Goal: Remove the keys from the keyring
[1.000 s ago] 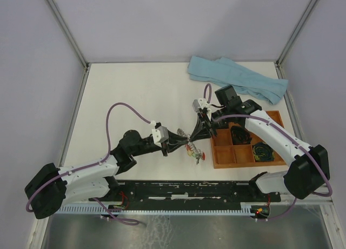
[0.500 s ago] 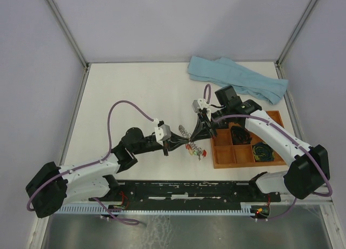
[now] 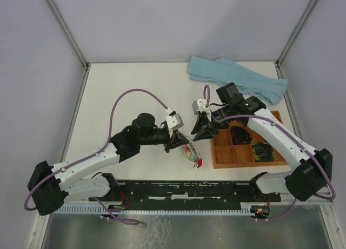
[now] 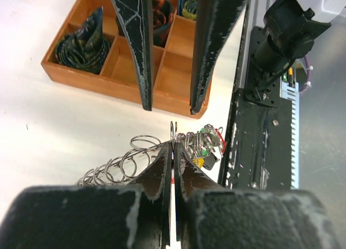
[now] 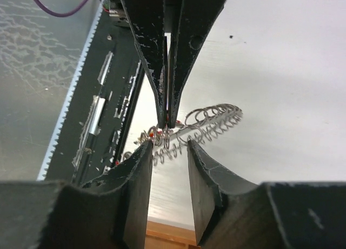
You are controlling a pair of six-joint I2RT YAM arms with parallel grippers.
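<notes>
A second ago both claws met on the keyring. Now the right gripper has let go and stands spread, holding nothing, its tips just beside the ring and apart from it. The left gripper has swung round with its elbow carried further from the near edge, and its fingers are pressed together on one thin loop of the ring. The keys, with red, green and yellow heads, now trail from that pinch toward the near right, the red one nearest the black rail at the table's edge. The ring is held up off the table.

Beyond the keys sits the orange tray, to the ring's right, with dark coiled bundles in several compartments. In the left wrist view the right gripper's two spread fingers hang in front of the tray and hide part of its middle compartments. From above, the left gripper covers the pinched loop itself. At the far right edge lies a crumpled blue cloth, well apart from the ring
</notes>
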